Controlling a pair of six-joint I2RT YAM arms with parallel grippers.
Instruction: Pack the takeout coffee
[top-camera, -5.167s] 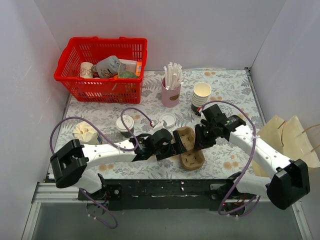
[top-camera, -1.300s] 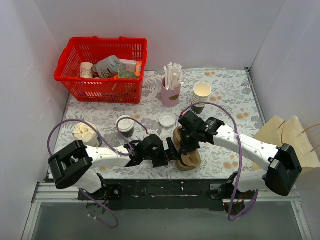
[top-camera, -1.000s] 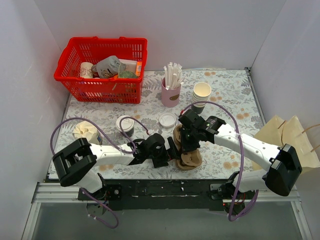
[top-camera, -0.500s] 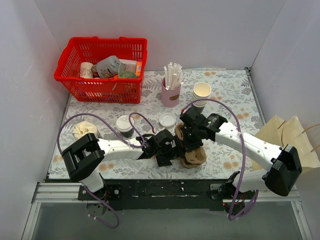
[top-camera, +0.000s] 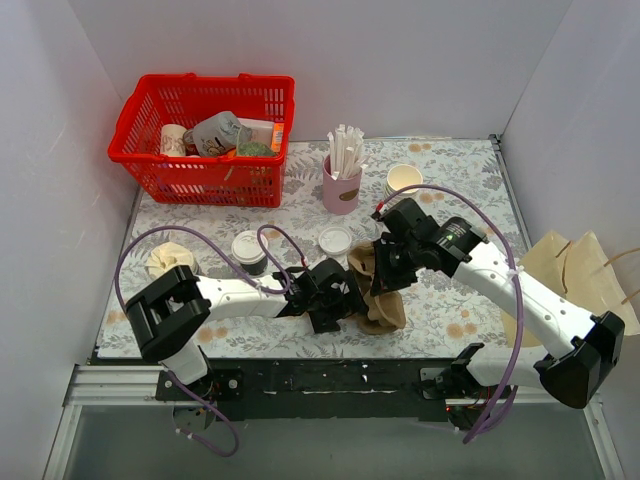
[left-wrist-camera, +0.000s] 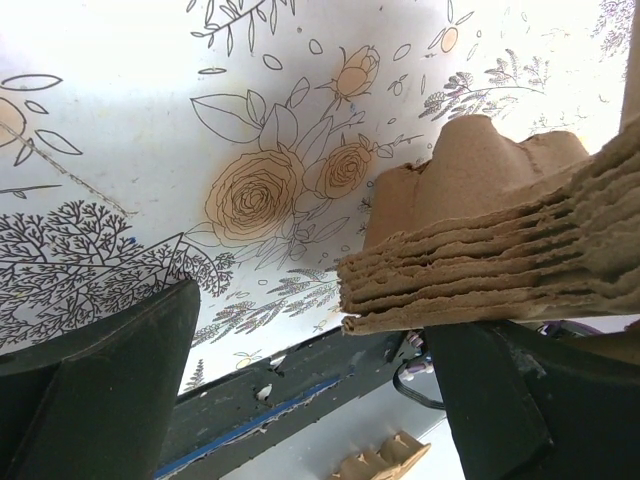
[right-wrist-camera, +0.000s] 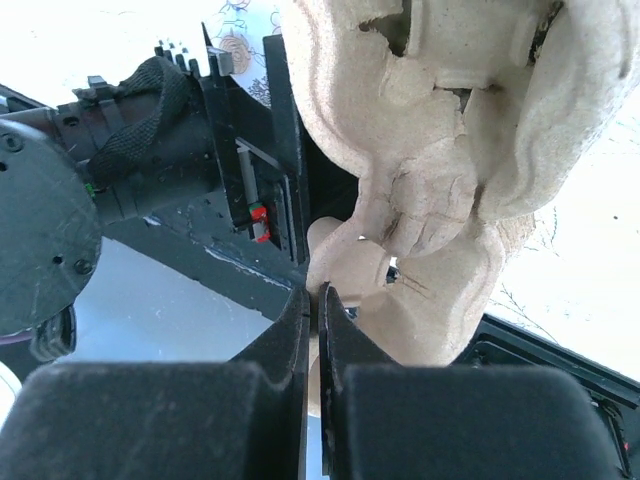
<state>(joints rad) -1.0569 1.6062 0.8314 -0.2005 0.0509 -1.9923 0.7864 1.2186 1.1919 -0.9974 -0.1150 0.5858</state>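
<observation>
Brown-sided and white-lidded, the takeout coffee (top-camera: 247, 250) stands upright on the flowered desk (top-camera: 450, 170), left of centre, with a purple cable curving just beside it. To its right, apart from it, sits a round white lid (top-camera: 335, 240); what is under that lid cannot be told.

Nearer and further right lies a stack of pulp carriers (left-wrist-camera: 480, 260), its layered edges showing in the left wrist view. The left fingers (left-wrist-camera: 110, 390) are spread wide with the stack beside one of them; whether they touch it is unclear. The right fingers (right-wrist-camera: 270, 400) are pressed almost together, pinching the thin edge of a pulp carrier (right-wrist-camera: 430, 120) that hangs tilted over the stack.

At the far side stand a pink cup of white sticks (top-camera: 342, 185) and, to its right, a stack of cream cups (top-camera: 403, 180). A red basket (top-camera: 150, 110) holding several items fills the far left corner. A crumpled cream paper (top-camera: 170, 262) lies at the left edge, near the coffee.
</observation>
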